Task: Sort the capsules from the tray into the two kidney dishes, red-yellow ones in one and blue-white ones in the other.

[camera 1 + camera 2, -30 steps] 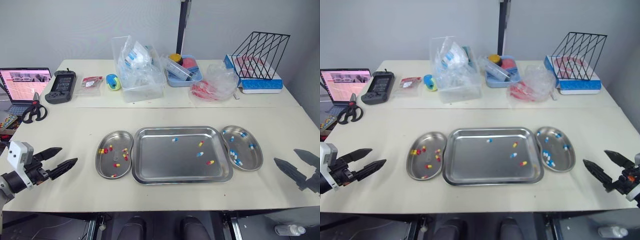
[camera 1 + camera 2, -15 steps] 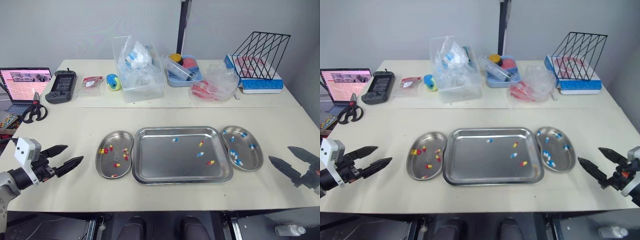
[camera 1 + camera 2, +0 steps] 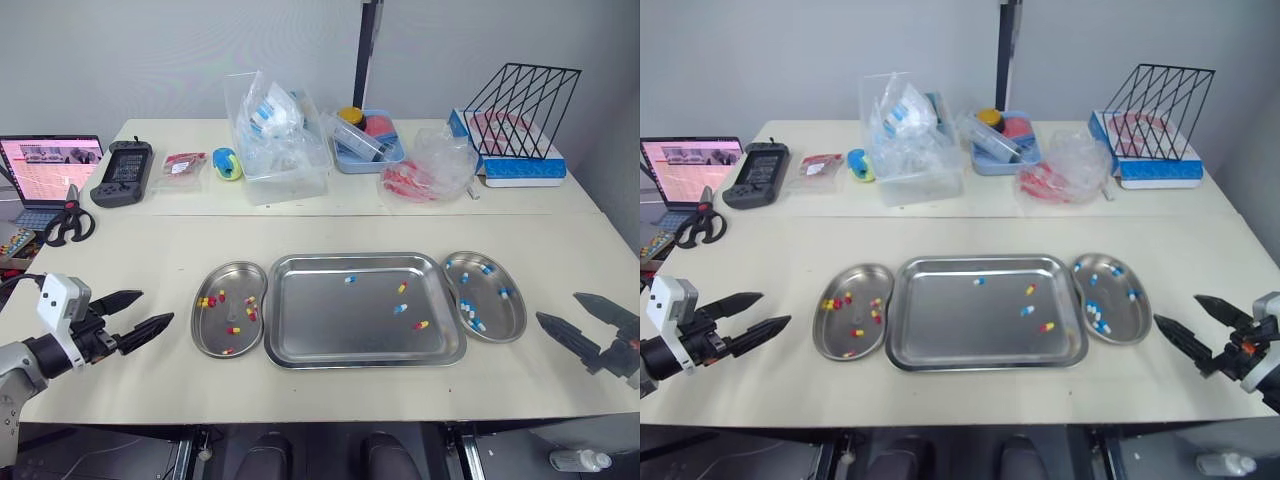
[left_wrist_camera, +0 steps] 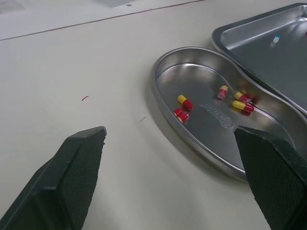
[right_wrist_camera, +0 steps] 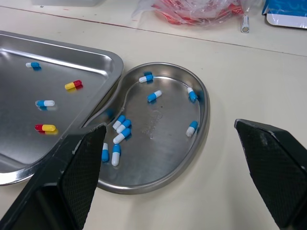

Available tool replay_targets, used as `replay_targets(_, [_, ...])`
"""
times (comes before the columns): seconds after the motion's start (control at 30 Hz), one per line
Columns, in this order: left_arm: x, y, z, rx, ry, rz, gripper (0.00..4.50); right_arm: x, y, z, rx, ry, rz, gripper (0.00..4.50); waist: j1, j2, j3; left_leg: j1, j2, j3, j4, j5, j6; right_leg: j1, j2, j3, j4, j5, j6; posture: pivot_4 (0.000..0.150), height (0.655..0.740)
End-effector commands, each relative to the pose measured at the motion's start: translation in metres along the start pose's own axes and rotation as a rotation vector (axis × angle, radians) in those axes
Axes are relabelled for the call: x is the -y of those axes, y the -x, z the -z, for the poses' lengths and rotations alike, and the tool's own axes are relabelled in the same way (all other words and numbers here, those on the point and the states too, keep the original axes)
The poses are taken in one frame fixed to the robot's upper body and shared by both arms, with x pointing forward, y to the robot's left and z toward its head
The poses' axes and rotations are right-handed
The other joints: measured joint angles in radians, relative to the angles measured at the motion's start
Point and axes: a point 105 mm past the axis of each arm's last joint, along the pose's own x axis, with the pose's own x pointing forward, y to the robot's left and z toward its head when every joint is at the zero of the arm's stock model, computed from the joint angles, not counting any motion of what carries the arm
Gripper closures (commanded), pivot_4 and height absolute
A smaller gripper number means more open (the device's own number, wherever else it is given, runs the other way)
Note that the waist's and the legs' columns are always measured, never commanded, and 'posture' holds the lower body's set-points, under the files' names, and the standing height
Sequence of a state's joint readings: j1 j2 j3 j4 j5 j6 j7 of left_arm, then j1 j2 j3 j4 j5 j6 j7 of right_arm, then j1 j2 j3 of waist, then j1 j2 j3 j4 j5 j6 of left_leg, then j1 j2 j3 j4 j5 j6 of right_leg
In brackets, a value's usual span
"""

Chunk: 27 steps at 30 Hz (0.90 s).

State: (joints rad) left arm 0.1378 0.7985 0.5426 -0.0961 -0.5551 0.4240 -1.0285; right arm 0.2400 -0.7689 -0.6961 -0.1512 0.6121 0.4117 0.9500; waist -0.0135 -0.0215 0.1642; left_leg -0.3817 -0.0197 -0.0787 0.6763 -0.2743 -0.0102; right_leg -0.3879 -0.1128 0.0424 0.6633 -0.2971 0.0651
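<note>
In the middle of the table, steel tray with four capsules in it: two blue-white capsules and two red-yellow capsules, all apart from each other. Just beside its left edge, left kidney dish, with red-yellow ones only. Just beside its right edge, right kidney dish, with blue-white ones only. Open wide and empty, left gripper, near the left dish, over the table. Open and empty as well, right gripper, near the right dish.
</note>
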Motion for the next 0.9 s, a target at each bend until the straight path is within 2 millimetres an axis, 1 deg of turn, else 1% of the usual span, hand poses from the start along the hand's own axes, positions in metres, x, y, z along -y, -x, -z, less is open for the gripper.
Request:
replay_targets(0.03, [0.009,-0.004,-0.014,0.042,-0.024,0.035,0.01,-0.017,-0.017,-0.023,0.027,0.06,-0.101,0.0,-0.001,0.0,0.0,0.0,0.0,0.0,0.0,0.0,0.0,0.0,0.0,0.0,0.0,0.0,0.0,0.15,0.7275])
replay_targets(0.13, [0.019,-0.012,-0.021,0.063,-0.033,0.084,0.01,-0.038,-0.037,-0.035,0.027,0.09,-0.225,0.0,-0.001,0.0,0.0,0.0,0.0,0.0,0.0,0.0,0.0,0.0,0.0,0.0,0.0,0.0,0.0,0.15,0.7275])
replay_targets(0.2, [0.027,-0.019,-0.025,0.069,-0.042,0.132,0.01,-0.056,-0.052,-0.043,0.025,0.114,-0.324,0.0,-0.001,0.0,0.0,0.0,0.0,0.0,0.0,0.0,0.0,0.0,0.0,0.0,0.0,0.0,0.0,0.15,0.7275])
replay_targets(0.33, [0.05,-0.037,-0.032,0.079,-0.068,0.276,0.01,-0.098,-0.091,-0.06,0.011,0.175,-0.538,0.0,-0.003,0.0,0.0,0.0,0.0,0.0,0.001,0.0,0.0,-0.001,0.0,0.0,0.0,0.0,0.0,0.15,0.7275])
replay_targets(0.4, [0.059,-0.042,-0.035,0.085,-0.076,0.324,0.01,-0.113,-0.106,-0.062,-0.019,0.203,-0.609,0.0,-0.001,0.0,0.0,-0.001,0.0,-0.001,0.001,0.0,0.0,-0.001,0.0,0.0,0.0,0.0,0.0,0.15,0.7275])
replay_targets(0.43, [0.061,-0.044,-0.035,0.086,-0.079,0.336,0.01,-0.117,-0.111,-0.062,-0.031,0.213,-0.628,0.0,0.0,0.0,0.0,-0.002,0.0,-0.001,0.0,0.0,0.0,-0.002,0.0,-0.001,0.0,0.0,0.0,0.15,0.7275])
replay_targets(0.5, [0.069,-0.047,-0.035,0.081,-0.092,0.386,0.01,-0.136,-0.131,-0.062,-0.067,0.261,-0.698,0.0,0.0,0.0,0.0,-0.003,0.0,-0.002,0.0,0.0,0.0,-0.002,0.0,-0.001,0.0,0.0,0.0,0.15,0.7275])
replay_targets(0.6, [0.076,-0.05,-0.034,0.08,-0.093,0.426,0.01,-0.15,-0.153,-0.059,-0.101,0.316,-0.748,0.0,-0.006,0.0,0.0,-0.004,0.0,-0.002,0.001,0.0,0.0,-0.004,0.0,0.0,0.0,0.0,0.0,0.15,0.7275])
replay_targets(0.83, [0.08,-0.052,-0.029,0.078,-0.09,0.442,0.01,-0.169,-0.185,-0.045,-0.16,0.381,-0.853,0.0,-0.005,0.0,0.0,-0.008,0.0,-0.002,0.001,0.001,-0.001,-0.01,0.0,0.0,0.001,0.0,0.0,0.15,0.7275])
replay_targets(0.9, [0.08,-0.052,-0.028,0.077,-0.088,0.442,0.0,-0.171,-0.193,-0.042,-0.169,0.389,-0.862,0.55,-0.008,0.0,0.0,-0.008,0.0,-0.002,0.001,0.001,-0.001,-0.01,0.0,0.0,0.001,0.0,-0.001,0.15,0.7275])
